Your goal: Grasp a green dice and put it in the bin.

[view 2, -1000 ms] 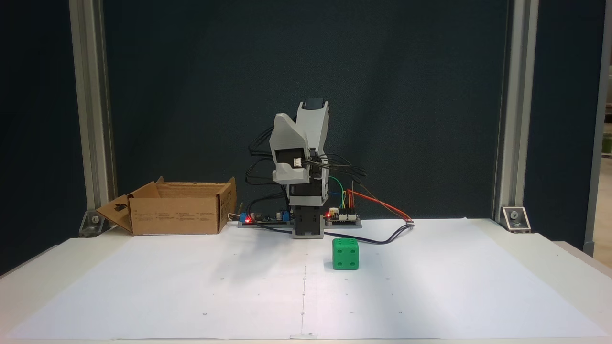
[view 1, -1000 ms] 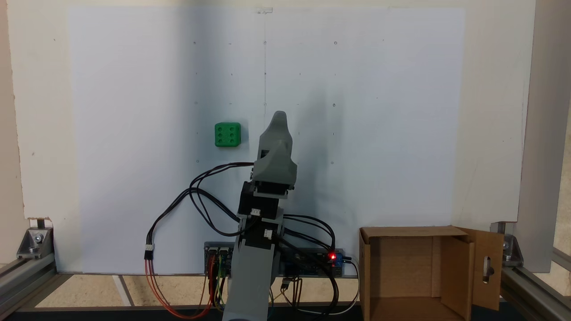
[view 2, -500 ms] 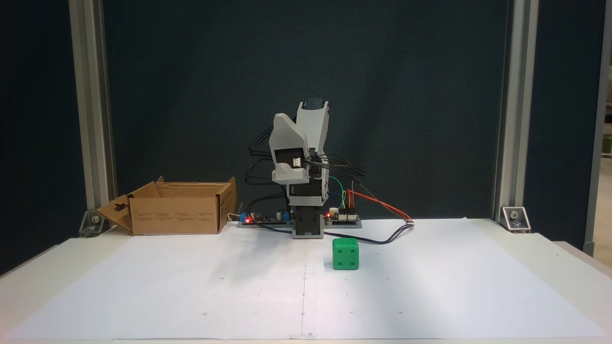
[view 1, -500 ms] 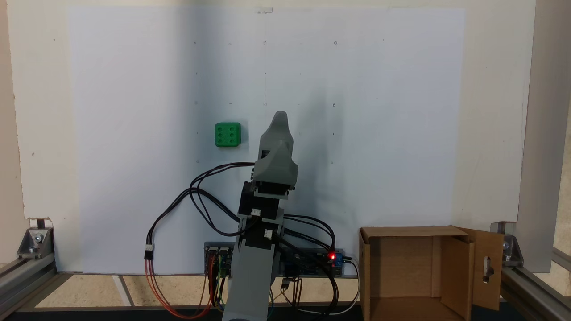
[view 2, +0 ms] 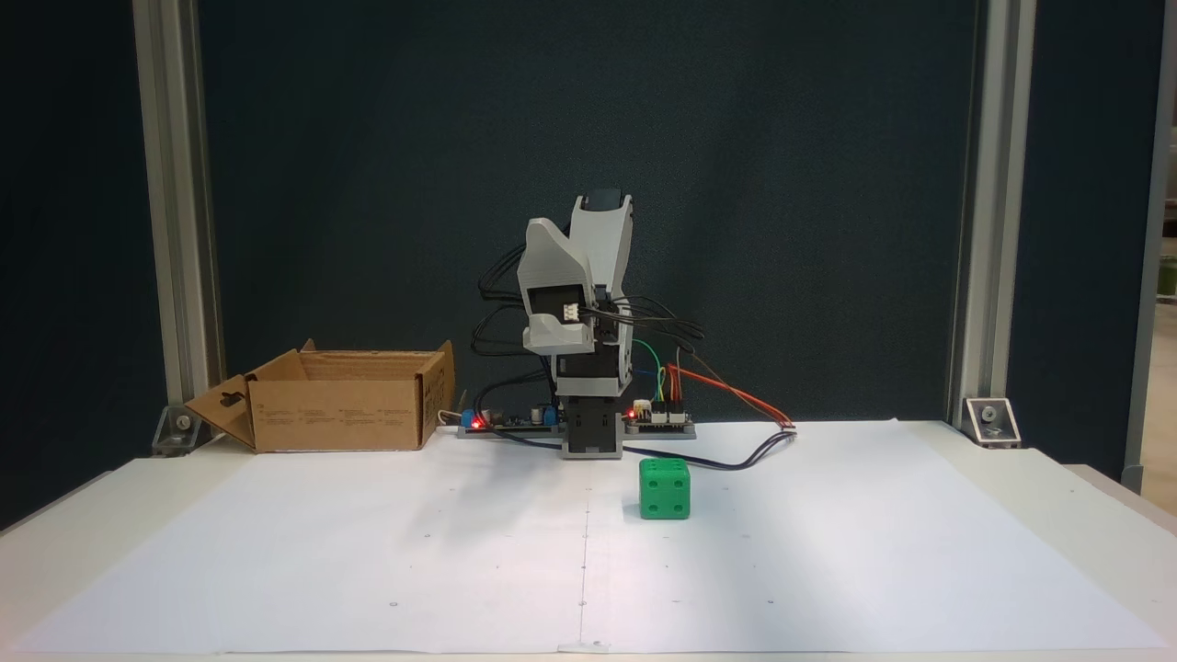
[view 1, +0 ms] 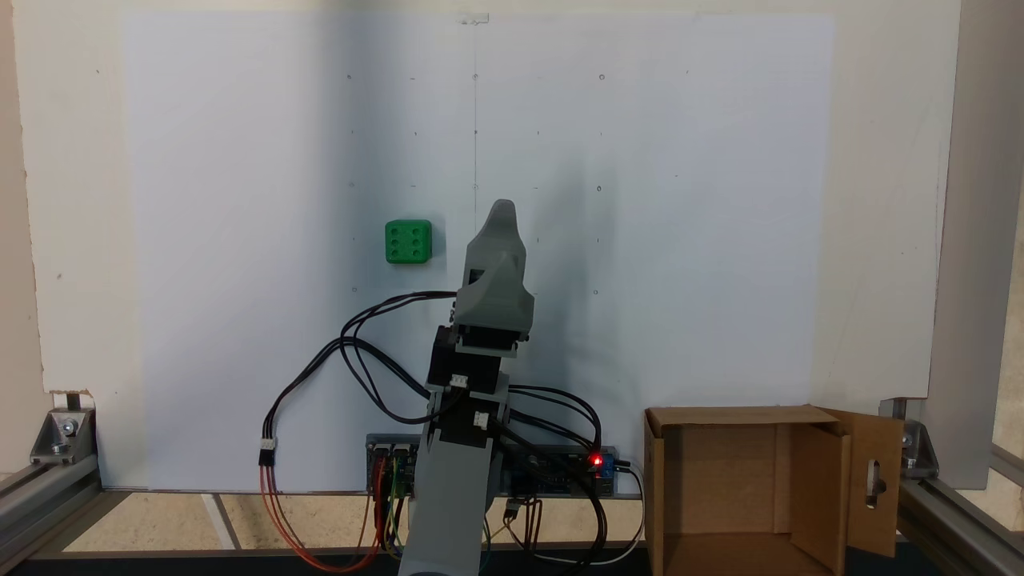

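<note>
The dice [view 1: 408, 242] [view 2: 664, 489] sits alone on the white paper [view 1: 680, 240] [view 2: 828, 552], left of centre in a fixed view from above, six pips up, touching nothing. The gripper [view 1: 502, 214] is folded up near the frame's centre, apart from the dice; whether its jaws are parted I cannot tell. The bin [view 1: 720, 480] [view 2: 340, 414], lower right from above, stands open with nothing visible inside.

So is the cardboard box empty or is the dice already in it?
Empty as far as visible: the box shows bare cardboard inside, and the green dice sits out on the white paper.
</note>
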`<state>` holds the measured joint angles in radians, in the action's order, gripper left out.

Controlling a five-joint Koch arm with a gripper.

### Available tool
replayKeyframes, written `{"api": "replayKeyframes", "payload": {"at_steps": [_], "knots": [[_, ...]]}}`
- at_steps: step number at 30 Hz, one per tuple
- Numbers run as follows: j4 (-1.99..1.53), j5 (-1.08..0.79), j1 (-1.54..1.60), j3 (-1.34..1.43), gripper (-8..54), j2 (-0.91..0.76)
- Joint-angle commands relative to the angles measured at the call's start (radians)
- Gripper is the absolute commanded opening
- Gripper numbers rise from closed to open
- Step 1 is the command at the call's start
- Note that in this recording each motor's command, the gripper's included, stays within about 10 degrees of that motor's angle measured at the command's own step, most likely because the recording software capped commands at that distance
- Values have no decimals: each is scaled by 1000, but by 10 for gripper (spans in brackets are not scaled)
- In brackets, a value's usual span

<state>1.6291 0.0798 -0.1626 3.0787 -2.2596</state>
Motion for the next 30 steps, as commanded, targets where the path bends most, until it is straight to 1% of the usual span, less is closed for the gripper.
{"api": "replayKeyframes", "payload": {"at_steps": [1,30], "knots": [[18,26,-2,48,447,-104],[18,21,-17,48,441,-104]]}}
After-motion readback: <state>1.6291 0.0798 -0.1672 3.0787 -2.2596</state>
